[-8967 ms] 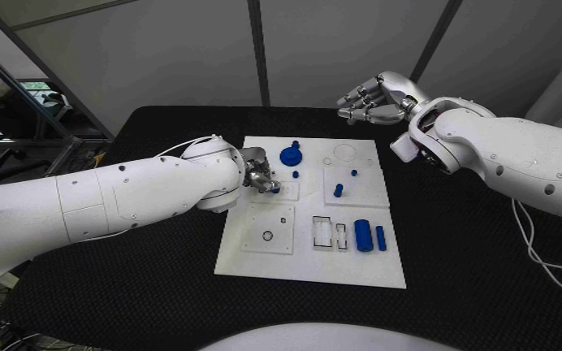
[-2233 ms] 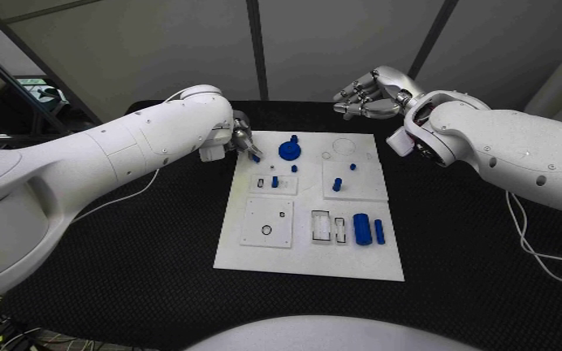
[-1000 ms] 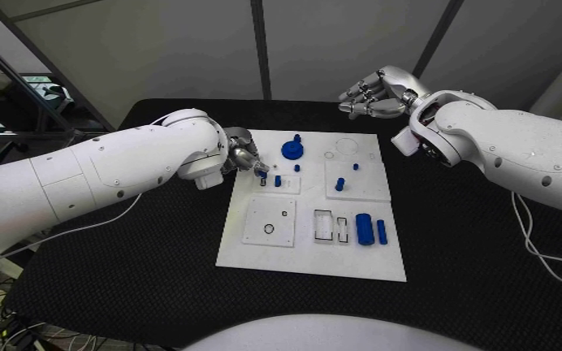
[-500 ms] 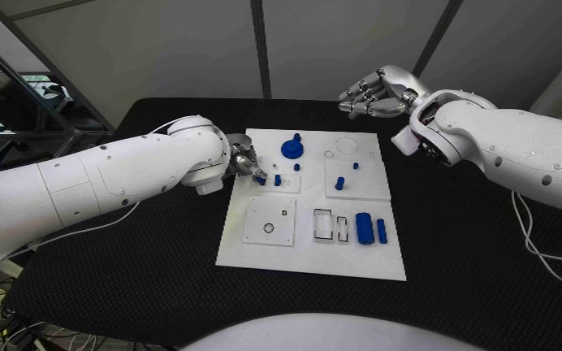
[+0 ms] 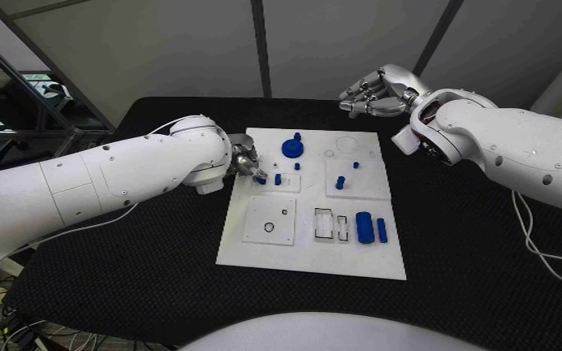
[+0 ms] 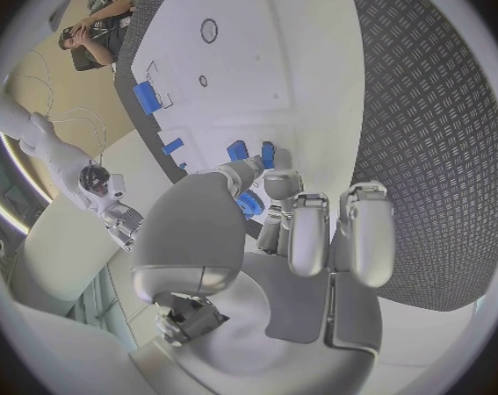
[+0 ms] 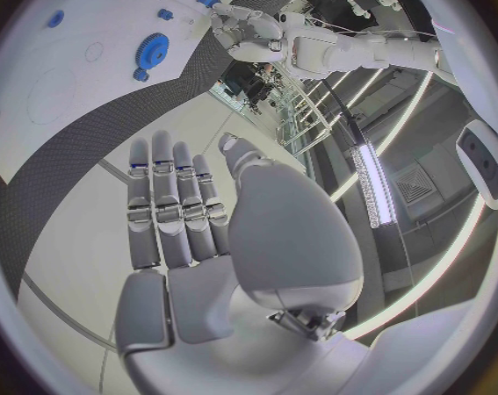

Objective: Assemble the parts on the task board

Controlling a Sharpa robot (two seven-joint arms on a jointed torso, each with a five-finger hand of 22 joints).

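Observation:
The white task board (image 5: 310, 257) lies mid-table. My left hand (image 5: 244, 158) hovers over its far-left part and pinches a small blue part (image 5: 259, 177) between thumb and a finger; the left wrist view shows that part (image 6: 249, 204) at the fingertips of the left hand (image 6: 304, 237), above the board (image 6: 282, 53). Just beside it a blue peg (image 5: 278, 179) stands in a square inset. A blue gear (image 5: 291, 152) sits farther back. My right hand (image 5: 375, 95) hangs above the table's far edge, holding nothing, and its fingers (image 7: 172, 202) lie side by side.
Two more pegs (image 5: 339, 182) stand in the right inset. A thick blue cylinder (image 5: 365, 227) and a thin one (image 5: 382, 230) lie at the board's near right, beside rectangular slots (image 5: 322, 223). A square inset with a ring hole (image 5: 270, 225) is at the near left.
Since 2.2 s ago my left hand has carried the blue part from the board's far-left corner toward the peg inset, and over the last half second it barely moved. The right hand stays put.

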